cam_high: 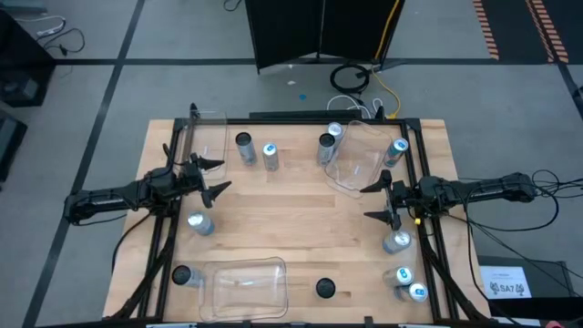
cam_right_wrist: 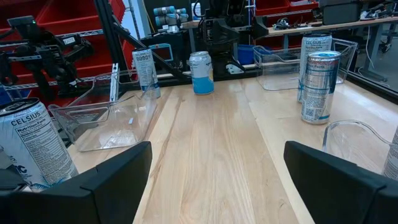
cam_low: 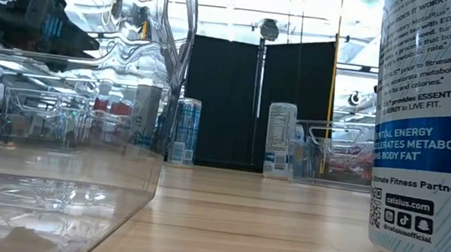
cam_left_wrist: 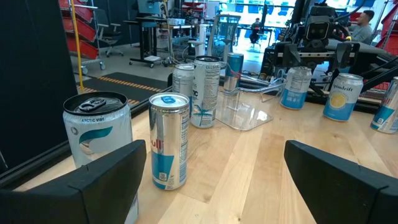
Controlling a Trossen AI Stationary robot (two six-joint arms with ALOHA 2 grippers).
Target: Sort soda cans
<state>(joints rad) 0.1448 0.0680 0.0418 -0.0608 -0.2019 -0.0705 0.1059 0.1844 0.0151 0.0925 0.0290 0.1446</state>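
— Nearest, looming in the low view: a Celsius can (cam_low: 435,131). Beyond, wooden worktop (cam_high: 301,228), clear trays (cam_high: 244,284), soda cans (cam_high: 271,156) scattered upright.

— Light, rigid, slick, probably; best pinched mid-body. Left pincer (cam_high: 211,177), right pincer (cam_high: 377,200): gaping, empty.

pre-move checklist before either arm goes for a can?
1. Left gripper open, nothing between the fingers: ok.
2. Right gripper open, holding nothing: ok.
3. Cans ahead of the left gripper upright: dark-topped can and blue-topped can both standing: ok.
4. Clear tray at the near edge holds no cans: ok.
5. Tipped tray near the right gripper has cans close beside it; clearance: cannot tell.
6. All cans upright across the table: ok.
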